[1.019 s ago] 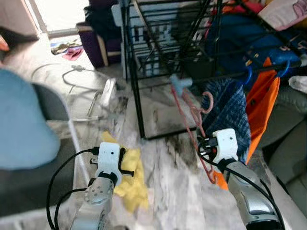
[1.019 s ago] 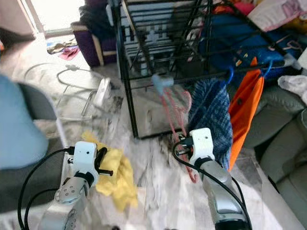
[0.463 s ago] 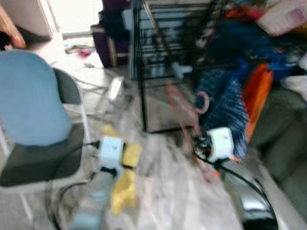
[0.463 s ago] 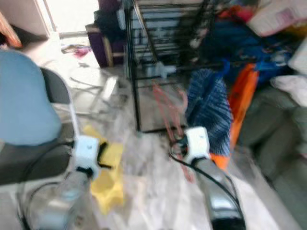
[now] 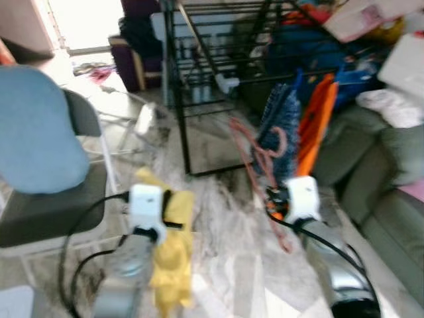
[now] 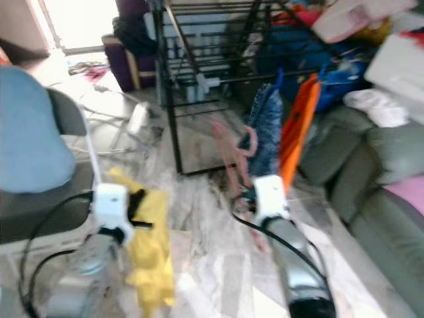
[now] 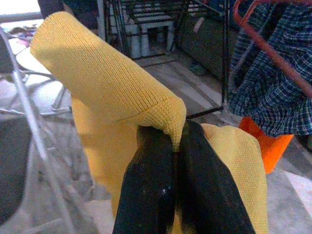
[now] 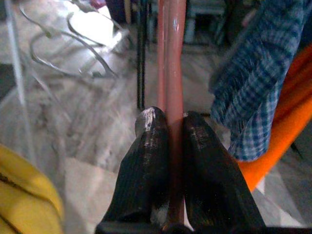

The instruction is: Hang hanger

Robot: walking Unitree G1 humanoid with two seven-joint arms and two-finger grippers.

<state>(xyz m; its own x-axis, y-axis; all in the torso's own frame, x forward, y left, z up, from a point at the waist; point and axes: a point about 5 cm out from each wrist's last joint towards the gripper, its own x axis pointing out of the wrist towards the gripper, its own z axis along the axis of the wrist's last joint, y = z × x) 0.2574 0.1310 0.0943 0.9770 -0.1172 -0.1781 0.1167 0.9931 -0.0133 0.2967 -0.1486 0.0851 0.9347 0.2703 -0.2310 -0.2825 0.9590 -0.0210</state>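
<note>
right end effector (image 8: 168, 129) pinching hanger (image 8: 170, 58), left end effector (image 7: 178, 146) pinching yellow cloth (image 7: 102, 87)

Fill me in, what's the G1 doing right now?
It's partway through hanging laundry. The right gripper is shut on a pink hanger, held out toward the black drying rack, where a blue plaid garment and an orange garment already hang. The left gripper is shut on a yellow cloth, held low in front of the robot. A blue chair stands to its left. The hanger is not on the rack yet.
</note>
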